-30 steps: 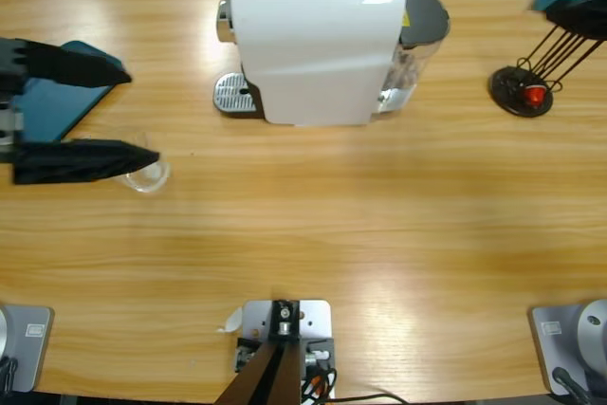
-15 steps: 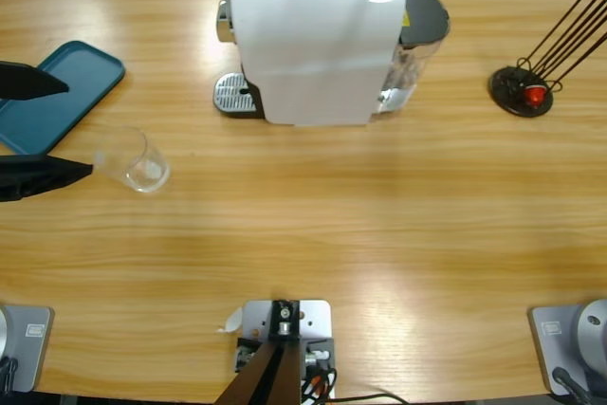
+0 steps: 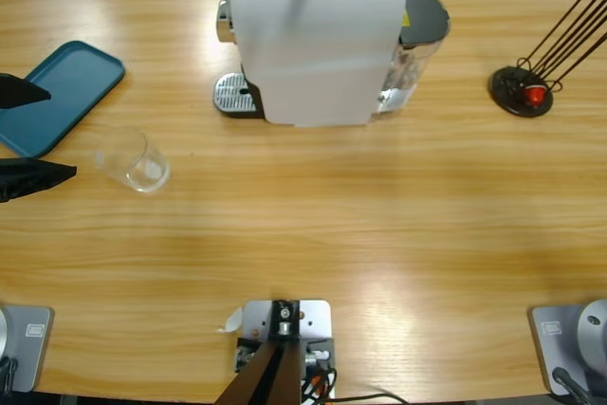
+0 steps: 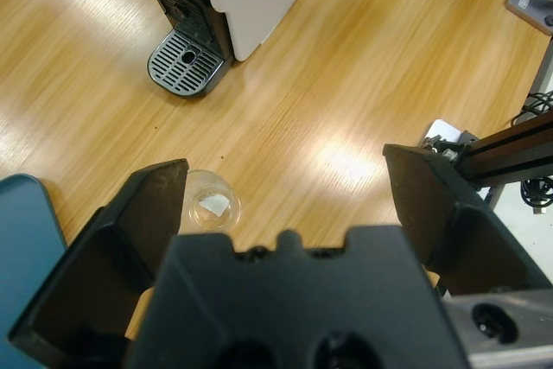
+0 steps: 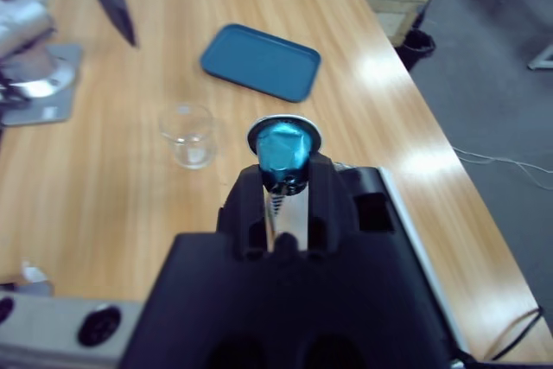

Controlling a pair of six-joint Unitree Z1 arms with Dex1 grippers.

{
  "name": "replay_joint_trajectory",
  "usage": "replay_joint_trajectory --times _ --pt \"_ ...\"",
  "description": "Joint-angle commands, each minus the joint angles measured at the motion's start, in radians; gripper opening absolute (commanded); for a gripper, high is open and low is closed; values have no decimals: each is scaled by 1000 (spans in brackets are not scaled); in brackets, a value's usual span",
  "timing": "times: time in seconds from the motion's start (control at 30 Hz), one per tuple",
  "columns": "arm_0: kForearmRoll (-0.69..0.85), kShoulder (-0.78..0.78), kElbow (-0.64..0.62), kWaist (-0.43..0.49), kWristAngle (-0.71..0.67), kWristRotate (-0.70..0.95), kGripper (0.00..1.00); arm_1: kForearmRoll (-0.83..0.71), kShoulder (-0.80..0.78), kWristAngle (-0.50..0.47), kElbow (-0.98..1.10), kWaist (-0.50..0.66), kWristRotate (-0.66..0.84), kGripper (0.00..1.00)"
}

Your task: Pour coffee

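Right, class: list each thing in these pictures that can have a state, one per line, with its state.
glass tumbler: upright on the table, free of both grippers, looks empty.
left gripper: open, holding nothing.
right gripper: shut on the blue capsule, above the coffee machine.
drip tray: bare, no cup on it.
blue tray: flat, nothing on it.
red capsule: resting in the wire stand's base.
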Motion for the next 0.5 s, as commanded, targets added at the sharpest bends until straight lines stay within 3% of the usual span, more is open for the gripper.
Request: replay_joint_trajectory --times 0.03,0.5 --pt "15 -10 40 7 15 -6 978 -10 118 -59 -54 8 -77 0" --pt "14 -10 46 31 15 -5 978 12 125 -59 -58 -73 -146 0"
